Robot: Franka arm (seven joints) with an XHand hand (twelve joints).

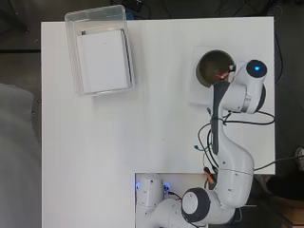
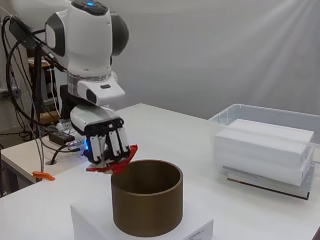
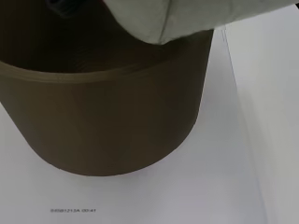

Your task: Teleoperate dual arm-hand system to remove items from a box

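From overhead I get bright, even light, and the white desk [image 1: 156, 118] nearly washes out, with only faint shadows. In the side view, pale streaks fan across the grey curtain [image 2: 225, 50] above the clear bin [image 2: 265, 112]. At the wrist, the brown pot [image 3: 107, 116] is dark inside and soft-edged.

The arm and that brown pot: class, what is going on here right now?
A white robot arm has its hand at the rim of a brown pot, fingers curled round a small red item. The pot stands on a white block on the table. At the far corner sits a clear bin holding a white box, well apart from the hand.
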